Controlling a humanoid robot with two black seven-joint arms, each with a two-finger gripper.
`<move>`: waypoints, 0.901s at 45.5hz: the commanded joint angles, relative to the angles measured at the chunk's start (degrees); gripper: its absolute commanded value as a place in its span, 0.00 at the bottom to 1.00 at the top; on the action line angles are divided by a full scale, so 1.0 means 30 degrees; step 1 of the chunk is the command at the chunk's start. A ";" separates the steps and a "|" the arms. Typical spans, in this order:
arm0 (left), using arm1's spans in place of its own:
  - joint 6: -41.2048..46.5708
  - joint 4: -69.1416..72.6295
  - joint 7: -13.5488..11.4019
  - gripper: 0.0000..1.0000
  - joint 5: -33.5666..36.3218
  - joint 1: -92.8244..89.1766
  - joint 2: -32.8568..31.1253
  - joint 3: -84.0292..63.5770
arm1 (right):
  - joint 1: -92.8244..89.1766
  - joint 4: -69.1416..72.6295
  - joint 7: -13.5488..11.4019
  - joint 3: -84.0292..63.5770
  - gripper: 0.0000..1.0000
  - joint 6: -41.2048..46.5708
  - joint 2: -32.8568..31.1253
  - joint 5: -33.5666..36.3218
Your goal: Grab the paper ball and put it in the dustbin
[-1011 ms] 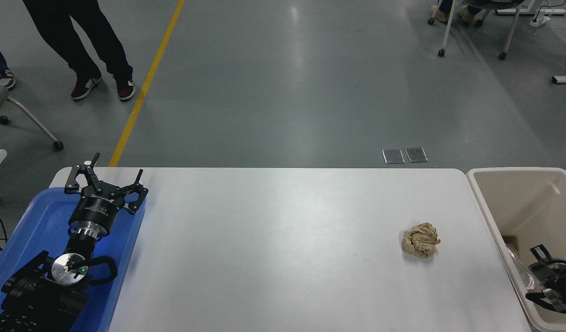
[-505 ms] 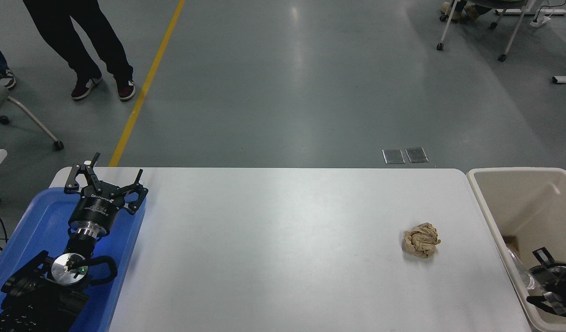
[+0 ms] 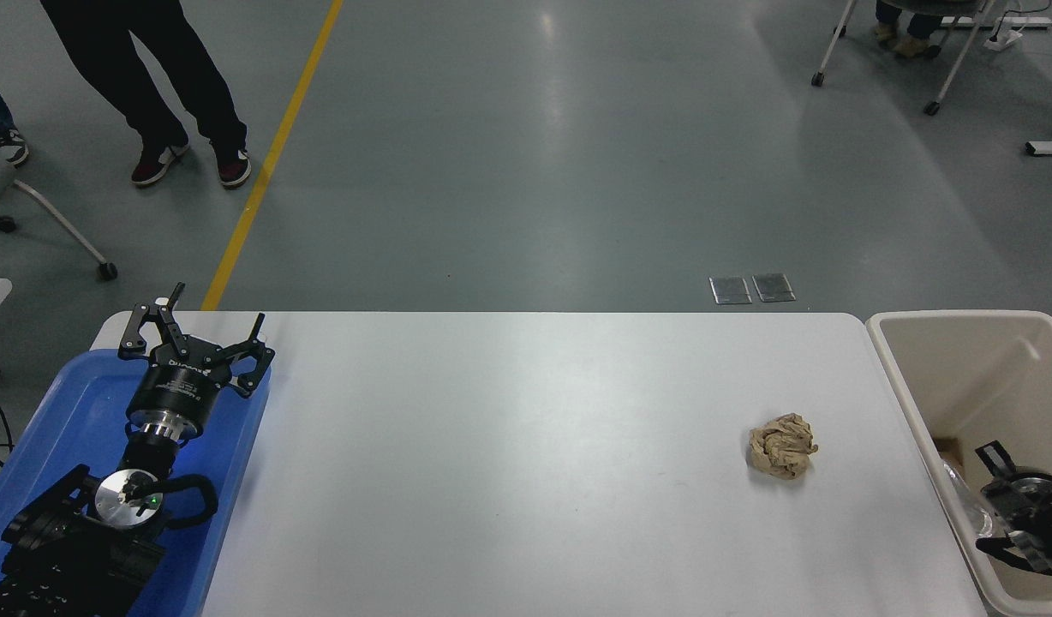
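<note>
The tan crumpled paper ball (image 3: pixel 781 446) lies on the white table (image 3: pixel 526 446), toward its right side. Just past the table's right edge stands the beige dustbin (image 3: pixel 954 318). My right gripper (image 3: pixel 992 497) comes in from the lower right corner and hangs over the dustbin's near end, well right of the ball. Its fingers are spread open with nothing between them. At the lower left, my left gripper (image 3: pixel 197 331) is parked open over the blue tray.
A blue tray (image 3: pixel 63 403) sits at the table's left end under the left arm. A clear plastic item and a bit of cardboard lie inside the dustbin. A person's legs (image 3: pixel 149 86) stand on the floor at the far left, and chairs are at the far right.
My right gripper has shifted slightly up the picture and left over the dustbin. The paper ball and the left arm have not moved.
</note>
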 commanded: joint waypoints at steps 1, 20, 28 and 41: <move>0.0000 0.0002 0.0002 0.99 -0.0009 0.0023 -0.0003 0.0006 | 0.4444 0.7599 0.0264 -0.2677 0.04 0.0095 -0.3652 -0.0467; 0.0000 0.0002 0.0002 0.99 0.0020 -0.0006 0.0026 0.0152 | 1.7218 1.9325 0.0264 -1.1936 1.00 0.1089 -0.3159 -0.0262; 0.0000 0.0002 0.0031 0.99 0.0020 -0.0006 0.0056 0.0152 | 2.1937 2.3017 0.0264 -1.3842 1.00 0.3140 -0.1929 -0.0409; 0.0000 0.0002 0.0031 0.99 0.0020 0.0023 0.0056 0.0153 | 2.9115 2.8527 0.0059 -1.3784 1.00 0.6888 0.0679 -0.0028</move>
